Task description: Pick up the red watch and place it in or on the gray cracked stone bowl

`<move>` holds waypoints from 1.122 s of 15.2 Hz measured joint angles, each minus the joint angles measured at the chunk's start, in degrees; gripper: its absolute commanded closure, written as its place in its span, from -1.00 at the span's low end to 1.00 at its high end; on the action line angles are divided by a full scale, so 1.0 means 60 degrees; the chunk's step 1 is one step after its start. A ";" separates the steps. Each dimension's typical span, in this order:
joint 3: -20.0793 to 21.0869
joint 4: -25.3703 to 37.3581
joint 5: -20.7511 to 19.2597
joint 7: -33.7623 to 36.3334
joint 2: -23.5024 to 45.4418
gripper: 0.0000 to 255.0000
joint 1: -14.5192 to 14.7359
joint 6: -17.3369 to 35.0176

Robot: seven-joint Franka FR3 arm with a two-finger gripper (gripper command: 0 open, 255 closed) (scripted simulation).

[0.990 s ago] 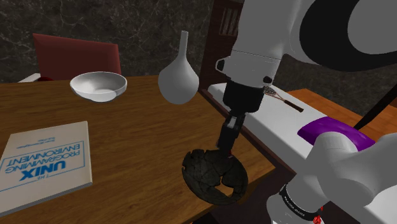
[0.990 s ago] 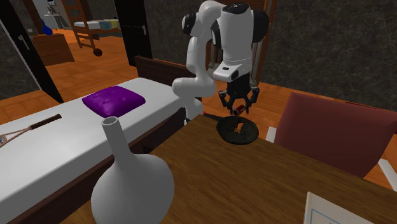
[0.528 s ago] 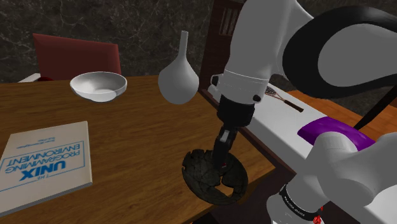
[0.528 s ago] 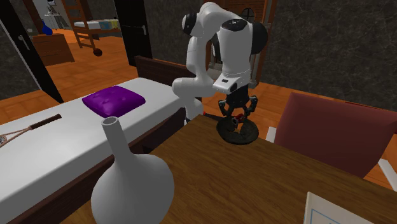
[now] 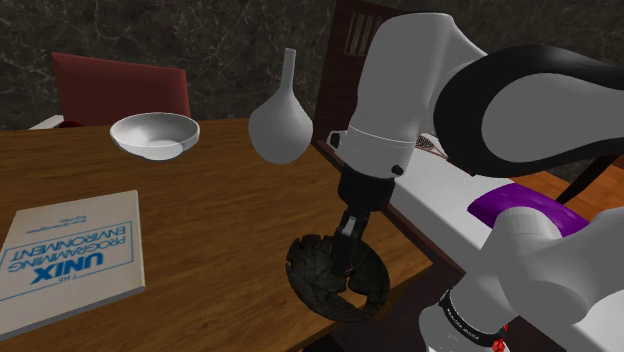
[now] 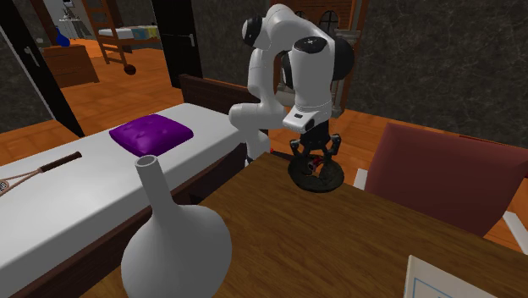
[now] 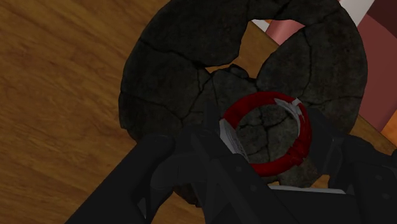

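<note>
the wrist view showed one red watch (image 7: 304, 140) clamped in the gripper (image 7: 270, 139) just over one dark cracked bowl (image 7: 165, 76); the shoulder view added one white bowl (image 5: 154, 135), one vase (image 5: 281, 128), one book (image 5: 72, 260).

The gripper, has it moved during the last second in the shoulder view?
Yes. The gripper has come down and a little toward that view's left, closer to the middle of the dark cracked bowl.

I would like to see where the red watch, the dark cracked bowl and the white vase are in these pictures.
red watch (image 7: 304, 139): wrist view, on its red strap.
dark cracked bowl (image 7: 165, 70): wrist view, on a bare cracked part.
white vase (image 5: 280, 130): shoulder view, on its round belly.
</note>
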 measured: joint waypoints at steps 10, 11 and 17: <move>-0.0050 0.0155 -0.0053 0.0017 0.0006 -1.00 -0.0027 -0.0146; -0.0156 0.0309 -0.0124 0.0009 -0.0063 -1.00 -0.0052 -0.0379; -0.0420 0.1059 -0.0364 0.0076 -0.0065 -1.00 -0.0156 -0.1159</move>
